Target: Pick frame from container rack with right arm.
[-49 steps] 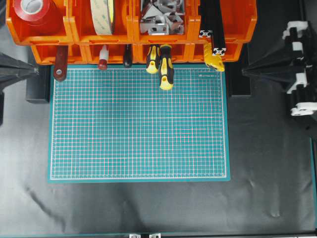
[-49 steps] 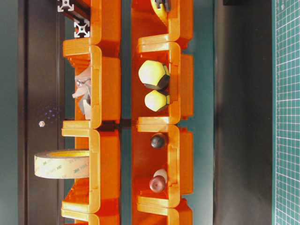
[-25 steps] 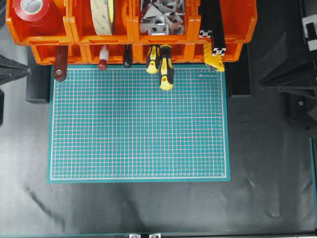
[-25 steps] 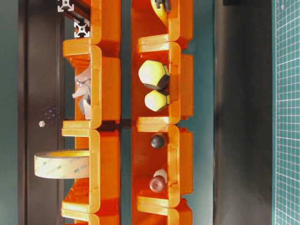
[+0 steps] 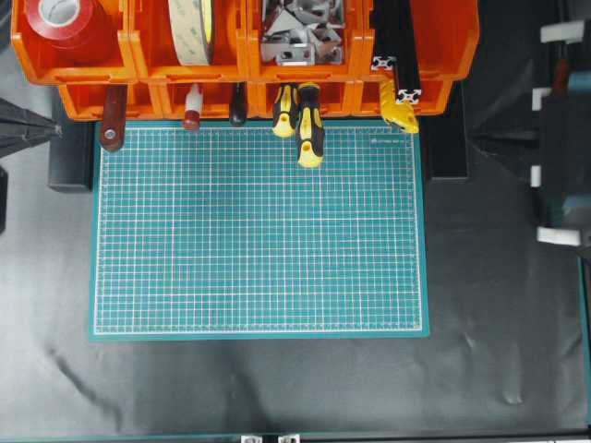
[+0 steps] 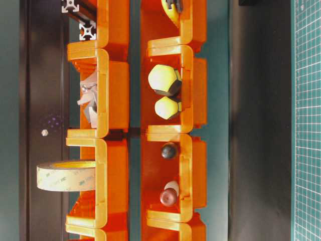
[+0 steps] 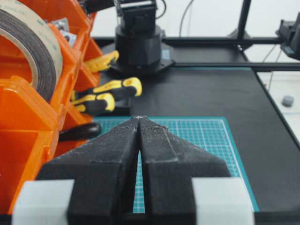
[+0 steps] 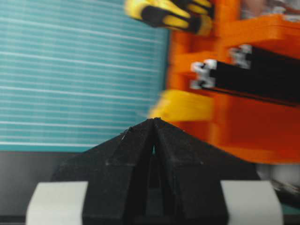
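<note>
Both grippers pinched closed and empty; frame sits in the rack's top-right bin.

Your right gripper (image 8: pixel 153 121) has its fingers pressed tip to tip with nothing between them, hovering off the right edge of the green cutting mat (image 5: pixel 259 226) and pointing toward the container rack (image 5: pixel 443 55); that wrist view is motion-blurred. Left gripper (image 7: pixel 139 118) is likewise tip to tip and empty, at the mat's left side beside the rack. The frame (image 5: pixel 395 51), one of two black slotted bars lying side by side, pokes its end out of the upper right bin, above a yellow tool (image 5: pixel 399 113). Two yellow-and-black screwdrivers (image 5: pixel 308 125) stick out of the lower row onto the mat.
</note>
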